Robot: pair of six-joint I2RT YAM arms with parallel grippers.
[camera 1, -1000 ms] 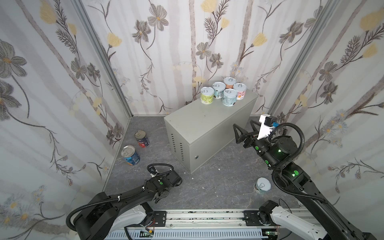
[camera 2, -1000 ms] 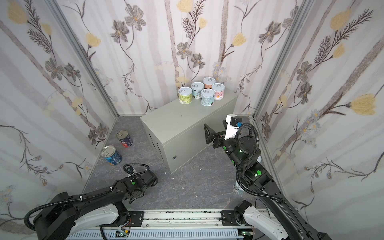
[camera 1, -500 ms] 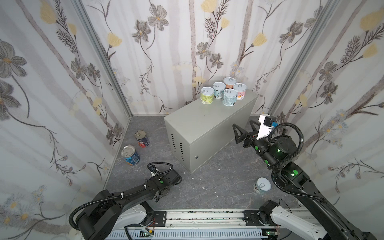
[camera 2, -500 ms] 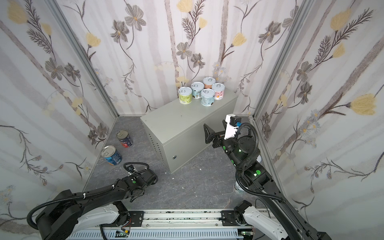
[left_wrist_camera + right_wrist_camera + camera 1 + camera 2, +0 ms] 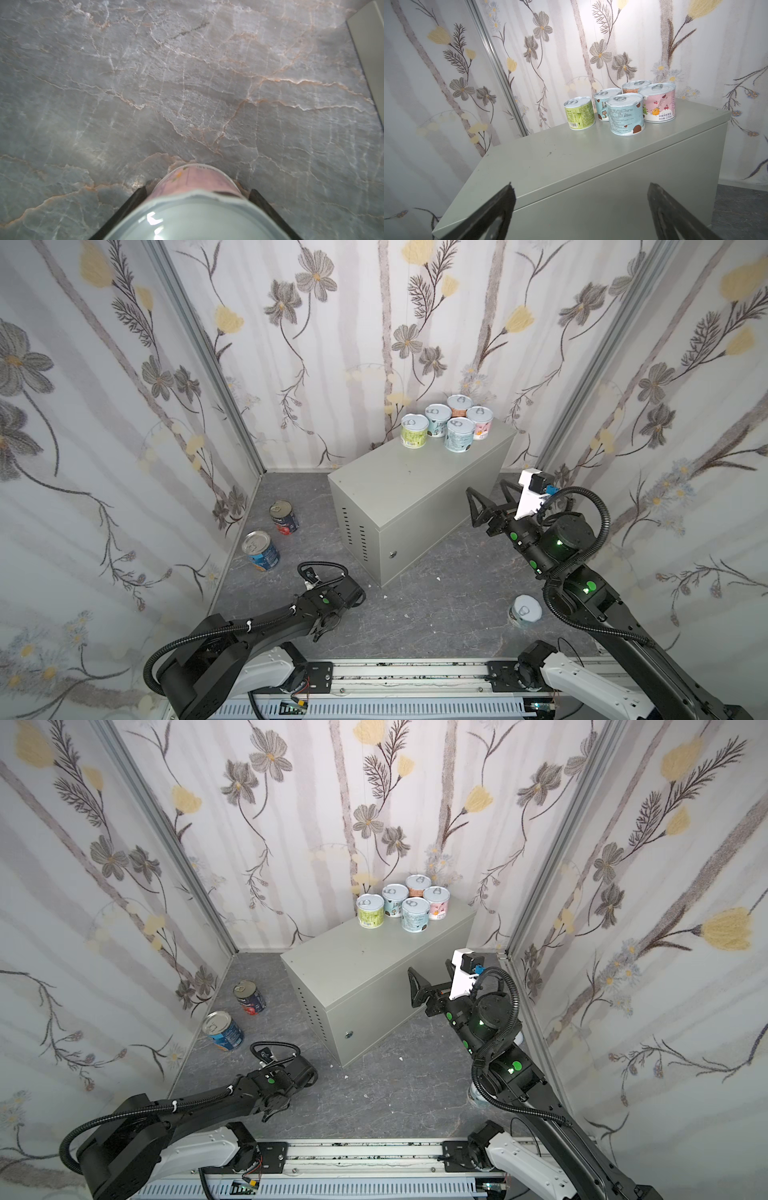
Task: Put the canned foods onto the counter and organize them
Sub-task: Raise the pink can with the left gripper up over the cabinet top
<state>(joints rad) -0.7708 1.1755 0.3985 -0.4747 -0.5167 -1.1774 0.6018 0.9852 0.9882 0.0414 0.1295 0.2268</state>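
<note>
1. Left gripper (image 5: 322,628) is now clamping shut, its jaws having stood much wider a second ago. In the left wrist view its fingers (image 5: 137,199) are pressing both sides of a pink can (image 5: 199,180), which appears to be resting on the marbled floor (image 5: 187,83). The grasp looks made, so the lift is probably coming next.
2. Beyond it, near the left wall, a blue can (image 5: 261,551) and a navy-red can (image 5: 284,517) are standing upright on the floor, waiting.
3. The counter (image 5: 399,489) is rising to the right of the held can.
4. Five short cans (image 5: 437,419) are crowding the counter's far end, leaving the nearer top bare.
5. The right gripper (image 5: 487,491) is hanging wide open and empty beside the counter's long side, as before, and is not blocking the top.
6. Another short can (image 5: 525,610) is standing on the floor by the right arm.
</note>
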